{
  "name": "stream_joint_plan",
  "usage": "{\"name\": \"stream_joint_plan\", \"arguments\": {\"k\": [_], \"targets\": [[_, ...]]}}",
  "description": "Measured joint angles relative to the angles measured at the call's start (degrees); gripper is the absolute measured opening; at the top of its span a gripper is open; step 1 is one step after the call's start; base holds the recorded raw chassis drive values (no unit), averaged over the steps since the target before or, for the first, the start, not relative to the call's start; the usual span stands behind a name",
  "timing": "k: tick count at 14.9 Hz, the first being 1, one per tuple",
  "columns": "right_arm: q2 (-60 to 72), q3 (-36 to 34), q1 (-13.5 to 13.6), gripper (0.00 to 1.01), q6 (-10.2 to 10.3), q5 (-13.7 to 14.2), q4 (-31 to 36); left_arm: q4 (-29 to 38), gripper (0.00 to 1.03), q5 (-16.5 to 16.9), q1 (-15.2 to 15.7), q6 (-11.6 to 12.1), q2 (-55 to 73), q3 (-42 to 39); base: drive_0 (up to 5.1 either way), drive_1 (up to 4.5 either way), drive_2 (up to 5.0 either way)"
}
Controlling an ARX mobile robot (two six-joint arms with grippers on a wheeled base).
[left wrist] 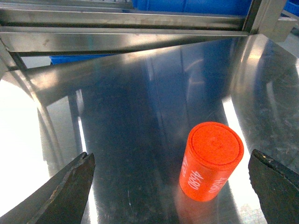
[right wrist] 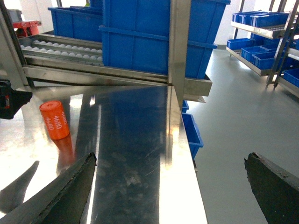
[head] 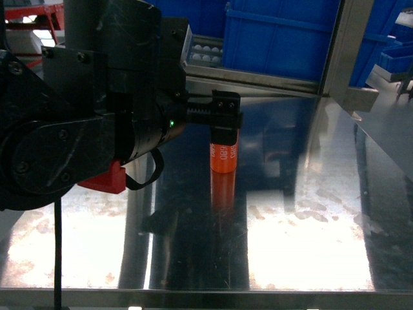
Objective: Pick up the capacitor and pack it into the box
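The capacitor [head: 222, 157] is a short orange cylinder with white print, standing upright on the shiny steel table [head: 303, 194]. In the left wrist view the capacitor [left wrist: 211, 161] stands between my left gripper's [left wrist: 170, 186] fingers, close to the right finger [left wrist: 275, 186] and touching neither. That gripper is open. In the head view my left gripper [head: 223, 123] hides the capacitor's top. My right gripper [right wrist: 170, 186] is open and holds nothing, over the table's right edge, with the capacitor [right wrist: 56, 120] far to its left. The box is out of view.
Large blue bins [head: 284, 39] and a roller conveyor [right wrist: 60, 46] stand behind the table. A steel post [right wrist: 180, 46] rises at the back right. A small blue bin [right wrist: 192, 135] sits below the table's right edge. Shelves of blue bins [right wrist: 261, 42] stand across the floor.
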Motion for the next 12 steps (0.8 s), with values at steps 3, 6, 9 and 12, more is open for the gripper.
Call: {"name": "stream_joint_plan", "arguments": {"k": [3,6,9,12], "targets": [[0.0,0.0,0.0,0.98,0.0,0.0,0.0,-1.4,0.98,1.3,-0.5,0.0,4.3,2.5,0.0,0.00,0.0],[0.0,0.0,0.0,0.98,0.0,0.0,0.0,-2.2,0.98,2.5,-0.5,0.0,8.0,5.9,0.0,0.00,0.0],[0.0,0.0,0.0,0.98,0.0,0.0,0.0,-3.7,0.98,3.3,-0.2,0.0,12.2,10.3,0.0,0.00,0.0],[0.0,0.0,0.0,0.98,0.0,0.0,0.0,-6.2,0.98,4.9,0.0,0.0,18.5,17.6,0.0,0.00,0.0]]}}
